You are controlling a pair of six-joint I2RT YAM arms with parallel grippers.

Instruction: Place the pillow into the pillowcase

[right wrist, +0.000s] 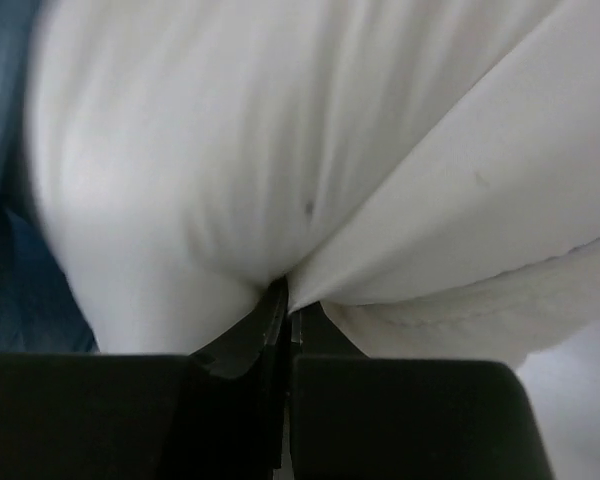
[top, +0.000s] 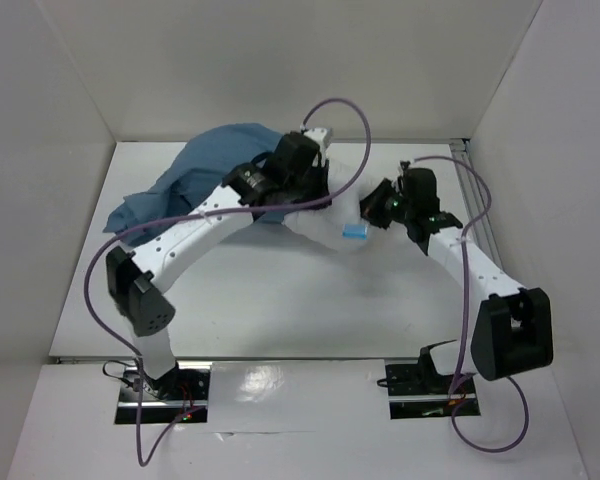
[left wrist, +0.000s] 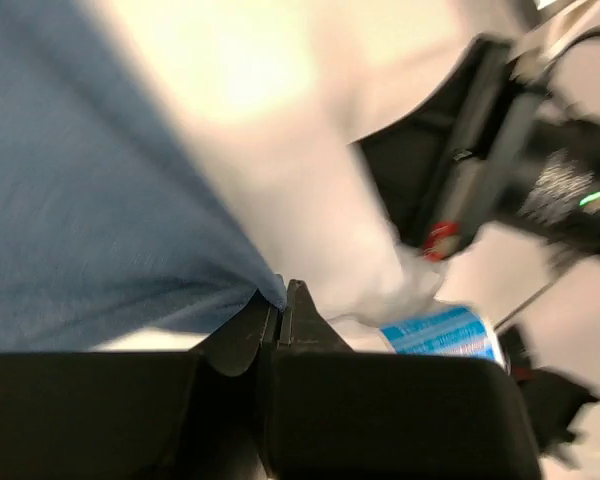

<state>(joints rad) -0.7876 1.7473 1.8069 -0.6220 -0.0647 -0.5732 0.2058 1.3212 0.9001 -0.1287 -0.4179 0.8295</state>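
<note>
The dusty-blue pillowcase [top: 195,178] lies bunched at the back left of the table. It fills the left of the left wrist view [left wrist: 90,200]. My left gripper [top: 283,205] [left wrist: 282,300] is shut, pinching the edge of the blue cloth. The white pillow [top: 325,222] lies between the two grippers, hard to tell from the white table. It shows in the left wrist view [left wrist: 310,190] and fills the right wrist view [right wrist: 280,130]. A blue-striped label [top: 354,232] [left wrist: 442,332] hangs at its near end. My right gripper [top: 376,212] [right wrist: 288,292] is shut on a fold of pillow fabric.
White walls enclose the table [top: 310,300] at the back and both sides. A metal rail [top: 477,190] runs along the right edge. Purple cables [top: 345,110] loop above both arms. The right arm's black wrist [left wrist: 500,170] shows close in the left wrist view.
</note>
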